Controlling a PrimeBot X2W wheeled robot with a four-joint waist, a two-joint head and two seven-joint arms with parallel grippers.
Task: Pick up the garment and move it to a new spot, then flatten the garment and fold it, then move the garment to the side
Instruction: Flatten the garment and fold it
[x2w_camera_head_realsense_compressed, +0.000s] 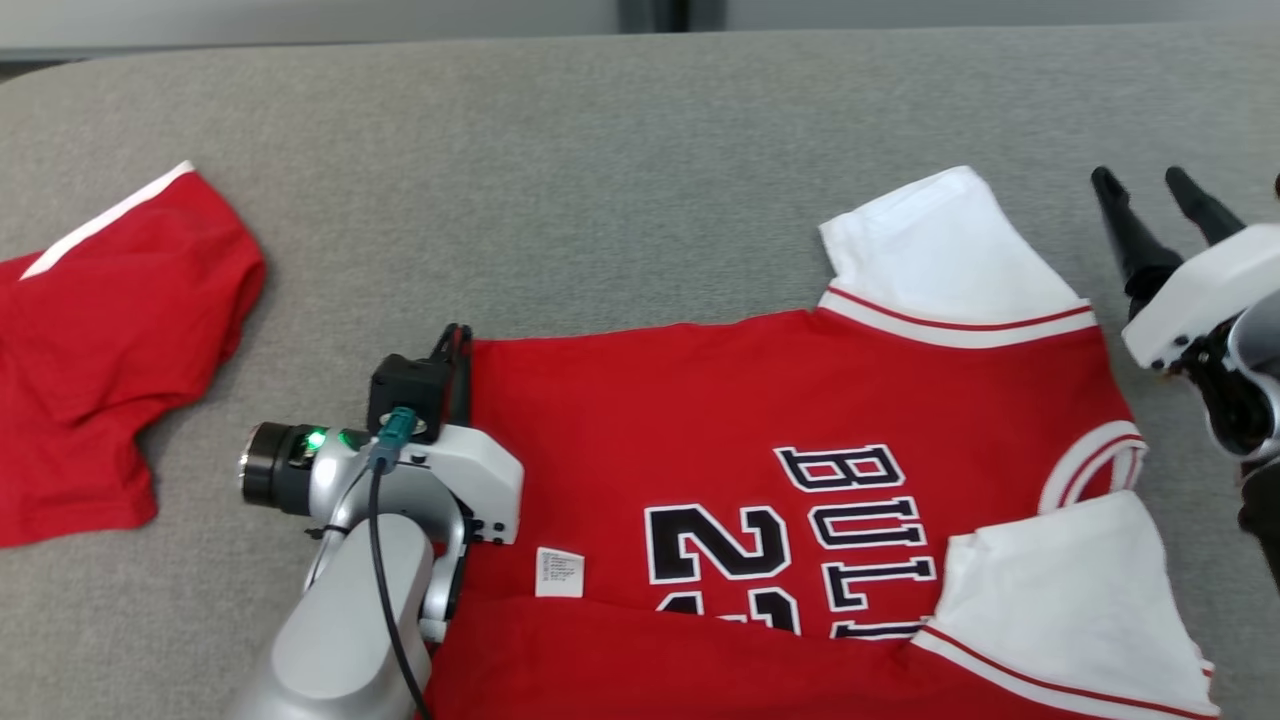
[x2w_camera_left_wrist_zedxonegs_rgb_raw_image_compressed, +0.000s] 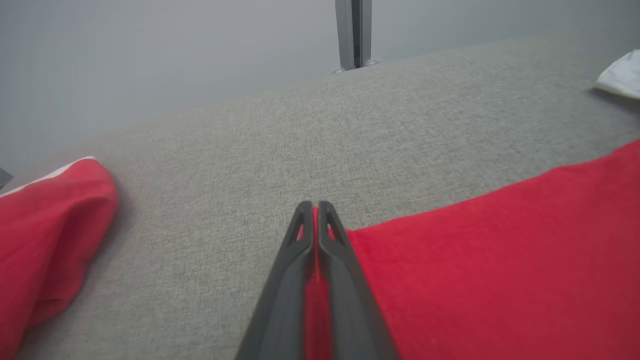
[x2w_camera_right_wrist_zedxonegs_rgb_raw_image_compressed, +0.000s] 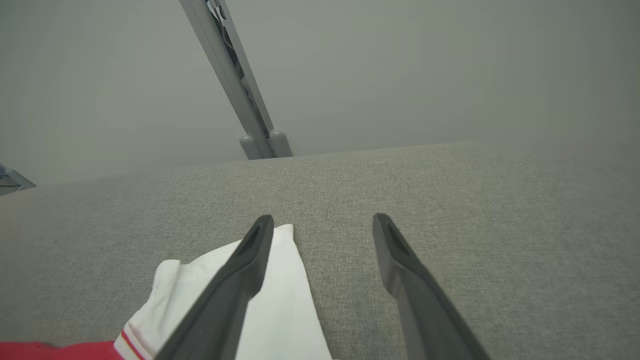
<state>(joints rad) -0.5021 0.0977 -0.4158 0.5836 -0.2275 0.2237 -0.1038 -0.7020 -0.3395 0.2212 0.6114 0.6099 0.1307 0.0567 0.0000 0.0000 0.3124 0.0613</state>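
The garment (x2w_camera_head_realsense_compressed: 800, 400) is a red jersey with white sleeves and black lettering, lying spread on the grey padded surface (x2w_camera_head_realsense_compressed: 600, 180). My left gripper (x2w_camera_head_realsense_compressed: 458, 338) is at the jersey's far left corner, shut on the red hem. In the left wrist view a sliver of red cloth (x2w_camera_left_wrist_zedxonegs_rgb_raw_image_compressed: 500, 260) shows between the pressed-together fingers of the left gripper (x2w_camera_left_wrist_zedxonegs_rgb_raw_image_compressed: 315, 205). My right gripper (x2w_camera_head_realsense_compressed: 1140, 180) hovers open to the right of the upper white sleeve (x2w_camera_head_realsense_compressed: 940, 250). In the right wrist view the right gripper (x2w_camera_right_wrist_zedxonegs_rgb_raw_image_compressed: 322, 220) holds nothing, and its left finger passes over that sleeve (x2w_camera_right_wrist_zedxonegs_rgb_raw_image_compressed: 280, 300).
A second red cloth piece with a white stripe (x2w_camera_head_realsense_compressed: 100, 340) lies at the far left, also seen in the left wrist view (x2w_camera_left_wrist_zedxonegs_rgb_raw_image_compressed: 45, 240). A grey post (x2w_camera_left_wrist_zedxonegs_rgb_raw_image_compressed: 354, 35) stands behind the surface's back edge. Bare grey surface lies between the two red pieces.
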